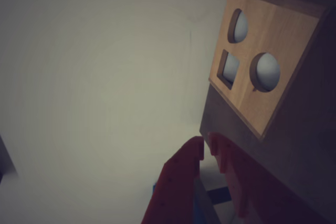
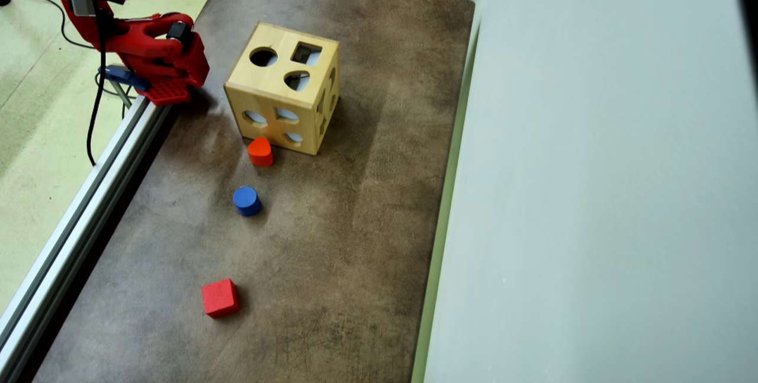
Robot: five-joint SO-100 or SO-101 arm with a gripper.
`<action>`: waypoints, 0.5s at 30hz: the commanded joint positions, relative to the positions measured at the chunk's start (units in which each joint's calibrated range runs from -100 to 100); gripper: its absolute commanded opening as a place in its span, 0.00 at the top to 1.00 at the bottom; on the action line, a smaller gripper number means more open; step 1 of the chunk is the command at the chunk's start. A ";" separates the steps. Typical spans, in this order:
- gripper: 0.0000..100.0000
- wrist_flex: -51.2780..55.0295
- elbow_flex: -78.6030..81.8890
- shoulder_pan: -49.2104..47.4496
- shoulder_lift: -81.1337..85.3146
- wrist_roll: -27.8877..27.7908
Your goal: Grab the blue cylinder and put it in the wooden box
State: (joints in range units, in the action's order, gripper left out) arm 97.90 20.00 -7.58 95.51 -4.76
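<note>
Overhead view looks down from afar, wrist view close, both sharing wooden box [image 2: 283,88].

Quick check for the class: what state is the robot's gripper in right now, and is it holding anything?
Gripper: shut, fingertips nearly touching, holding nothing. The blue cylinder sits untouched on the table.

Bare table rings blue cylinder [image 2: 246,200]; orange block [image 2: 260,151] nearest
</note>
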 commanded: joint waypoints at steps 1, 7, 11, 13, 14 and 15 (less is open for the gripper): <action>0.97 -0.15 -0.05 -0.14 -0.26 -0.24; 0.97 -0.15 -0.05 -0.14 -0.26 -0.24; 0.97 -0.15 -0.14 -0.14 -0.26 -0.20; 0.97 -0.15 -0.14 -0.14 -0.26 -0.05; 0.97 -0.15 -0.14 -0.14 -0.26 0.00; 0.97 -0.15 -0.14 -0.14 -0.26 -0.15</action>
State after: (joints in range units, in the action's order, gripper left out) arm 97.90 20.00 -7.58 95.51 -4.76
